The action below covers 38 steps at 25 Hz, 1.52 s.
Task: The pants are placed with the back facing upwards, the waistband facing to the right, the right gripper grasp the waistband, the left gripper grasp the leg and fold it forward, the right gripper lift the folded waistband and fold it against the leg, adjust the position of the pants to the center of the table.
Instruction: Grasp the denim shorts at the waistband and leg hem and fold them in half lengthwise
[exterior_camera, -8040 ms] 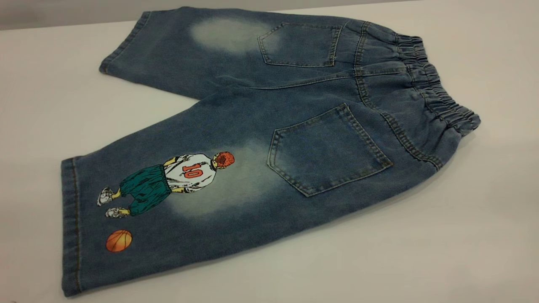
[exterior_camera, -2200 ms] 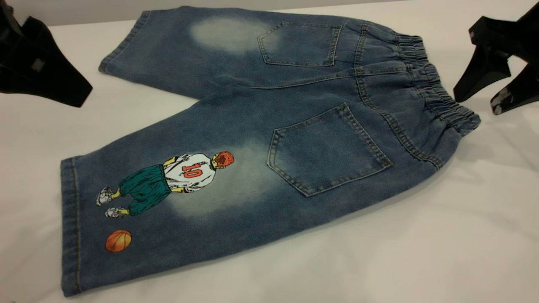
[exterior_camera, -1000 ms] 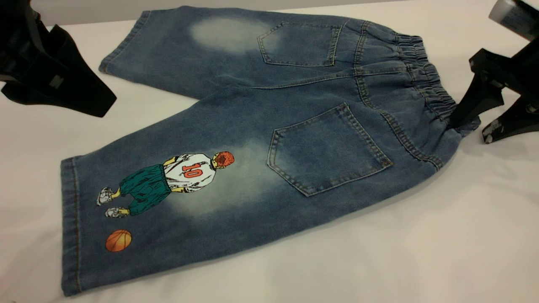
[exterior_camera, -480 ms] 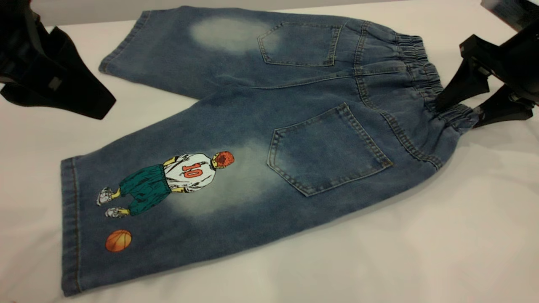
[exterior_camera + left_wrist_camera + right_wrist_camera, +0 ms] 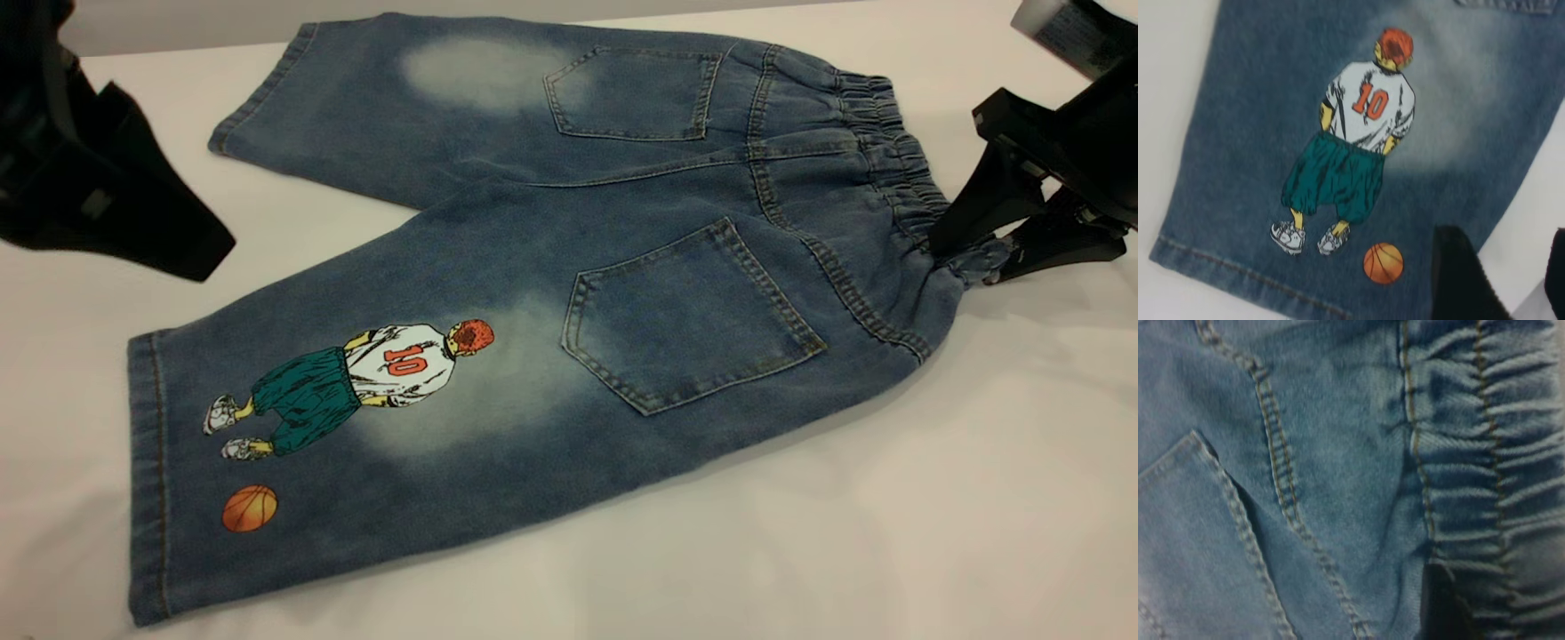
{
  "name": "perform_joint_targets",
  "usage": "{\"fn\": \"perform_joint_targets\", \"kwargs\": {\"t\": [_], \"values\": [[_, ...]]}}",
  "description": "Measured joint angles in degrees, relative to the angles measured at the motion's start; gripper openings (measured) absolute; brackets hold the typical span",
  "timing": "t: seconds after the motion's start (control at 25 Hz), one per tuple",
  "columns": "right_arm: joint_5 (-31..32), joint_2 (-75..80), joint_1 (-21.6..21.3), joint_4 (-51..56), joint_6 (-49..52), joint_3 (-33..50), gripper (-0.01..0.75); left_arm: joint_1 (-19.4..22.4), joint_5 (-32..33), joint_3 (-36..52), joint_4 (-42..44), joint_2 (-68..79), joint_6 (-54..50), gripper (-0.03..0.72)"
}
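Blue denim pants [image 5: 533, 267] lie flat, back pockets up, with the elastic waistband [image 5: 898, 169] at the right. The near leg [image 5: 293, 418] carries a print of a basketball player. My right gripper [image 5: 973, 260] is at the near corner of the waistband, and its two fingers are closing on the bunched cloth. In the right wrist view one dark finger [image 5: 1439, 603] lies on the gathered waistband [image 5: 1491, 473]. My left gripper [image 5: 182, 249] hangs at the far left, above the table beside the legs. In its wrist view the left gripper [image 5: 1503, 235] is open over the printed leg's [image 5: 1271, 100] side edge.
A white table [image 5: 800, 533] lies under the pants, with bare surface in front and at the right. The far leg [image 5: 373, 98] reaches toward the table's back edge.
The right gripper came down to the waistband's near corner and is still closing on it, bunching the cloth. The left gripper came into view at the far left and shifted slightly.
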Motion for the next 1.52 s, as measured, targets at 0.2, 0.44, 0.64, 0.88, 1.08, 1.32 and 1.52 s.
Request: {"fn": "perform_joint_targets", "kwargs": {"t": [0.2, 0.44, 0.64, 0.88, 1.08, 1.32, 1.52], "values": [[-0.12, 0.0, 0.0, 0.19, 0.0, 0.0, 0.25, 0.0, 0.19, 1.2, 1.77, 1.34, 0.06, 0.314], [-0.37, 0.0, 0.0, 1.45, 0.0, 0.0, 0.047, 0.0, -0.79, 2.76, 1.73, 7.24, 0.01, 0.314], [-0.43, -0.05, 0.0, 2.16, 0.0, 0.0, 0.031, 0.0, -3.61, 5.79, 1.79, 11.65, -0.03, 0.314], [-0.43, -0.05, 0.0, 3.93, -0.24, 0.0, 0.031, 0.0, -8.27, 11.5, 3.38, 13.71, -0.24, 0.314], [-0.43, -0.05, 0.0, 4.16, -0.23, 0.0, 0.031, 0.0, -12.75, 14.43, 4.63, 13.71, -2.68, 0.314], [-0.33, -0.05, 0.0, 4.29, -0.25, 0.0, 0.031, 0.12, -18.26, 16.22, 11.9, 15.11, -10.19, 0.314], [-0.33, -0.05, 0.0, 4.35, -0.42, 0.0, 0.031, 0.12, -20.76, 15.88, 13.97, 20.03, -12.42, 0.314]]}}
